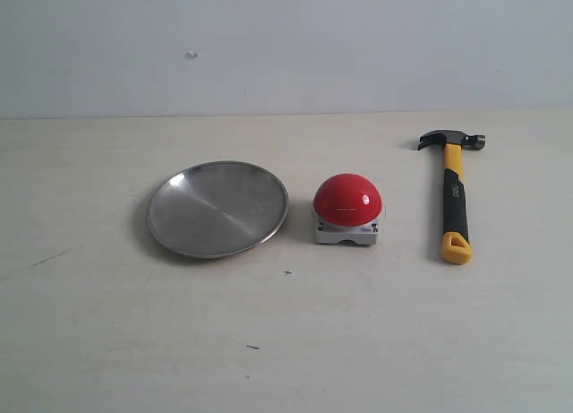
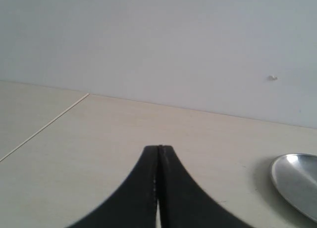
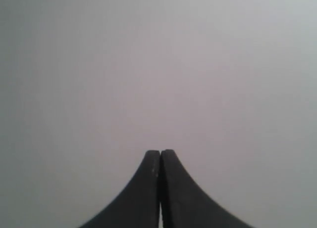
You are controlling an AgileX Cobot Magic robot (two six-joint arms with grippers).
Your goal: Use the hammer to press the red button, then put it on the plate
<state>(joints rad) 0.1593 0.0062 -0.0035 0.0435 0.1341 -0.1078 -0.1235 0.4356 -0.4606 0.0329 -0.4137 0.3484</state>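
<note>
The hammer (image 1: 455, 194) lies flat on the table at the right, dark head toward the wall, yellow end toward the front. The red button (image 1: 347, 200) on its grey-white base sits in the middle. To its left rests the silver plate (image 1: 218, 208); its rim also shows as the plate (image 2: 296, 184) in the left wrist view. Neither gripper appears in the exterior view. My left gripper (image 2: 159, 149) is shut with nothing in it, well above the table left of the plate. My right gripper (image 3: 160, 152) is shut and empty, facing only the plain wall.
The pale wooden table (image 1: 286, 341) runs back to a white wall (image 1: 286, 46). A table edge or seam (image 2: 44, 127) crosses the left wrist view. A few small dark specks (image 1: 252, 347) mark the tabletop near the front.
</note>
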